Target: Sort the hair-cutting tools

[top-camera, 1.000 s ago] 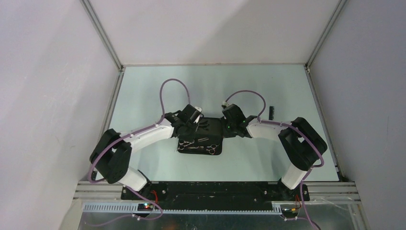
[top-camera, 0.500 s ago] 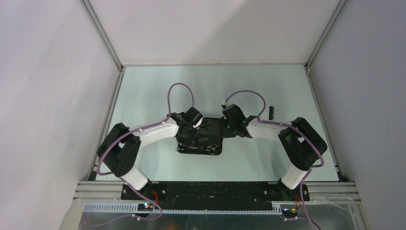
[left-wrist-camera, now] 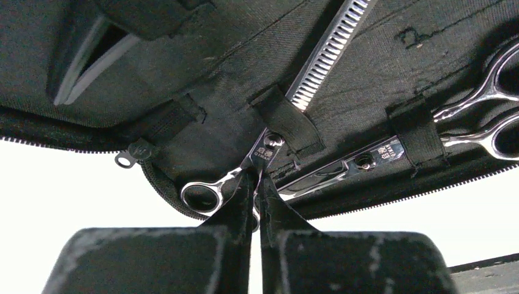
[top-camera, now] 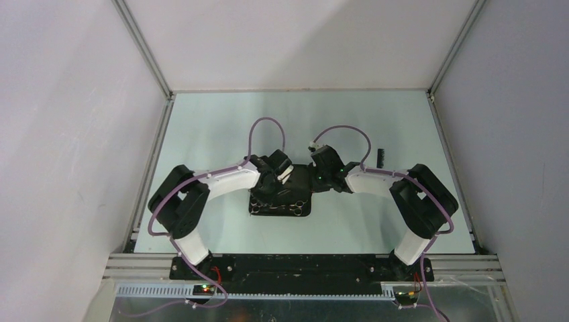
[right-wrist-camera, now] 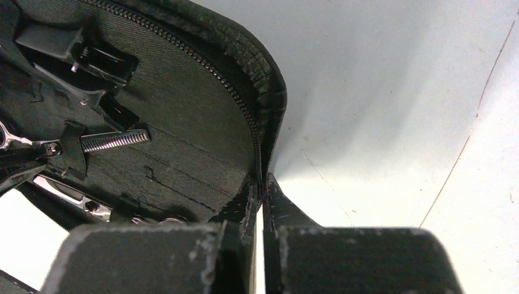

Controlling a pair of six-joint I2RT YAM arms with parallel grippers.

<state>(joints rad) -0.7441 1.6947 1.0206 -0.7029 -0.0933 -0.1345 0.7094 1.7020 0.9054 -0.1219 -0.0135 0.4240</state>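
The black zip case (top-camera: 303, 191) lies open at mid-table. Two silver scissors are strapped inside it. My left gripper (left-wrist-camera: 257, 180) is shut on the handle shank of the toothed thinning scissors (left-wrist-camera: 327, 52), between the ring (left-wrist-camera: 199, 196) and the pivot. The second scissors (left-wrist-camera: 379, 153) lie beside them under a strap. My right gripper (right-wrist-camera: 262, 187) is shut on the zip edge of the case (right-wrist-camera: 269, 104). Black clips (right-wrist-camera: 101, 58) sit in the case lid. In the top view both grippers, left (top-camera: 273, 188) and right (top-camera: 315, 177), are at the case.
A small slim black item (top-camera: 380, 156) lies on the table right of the case, behind the right arm. Metal frame rails run along both sides of the table. Purple cables loop above both wrists.
My left arm has swung to the right over the case and its gripper has come down onto the thinning scissors' handle. The right arm has not moved.
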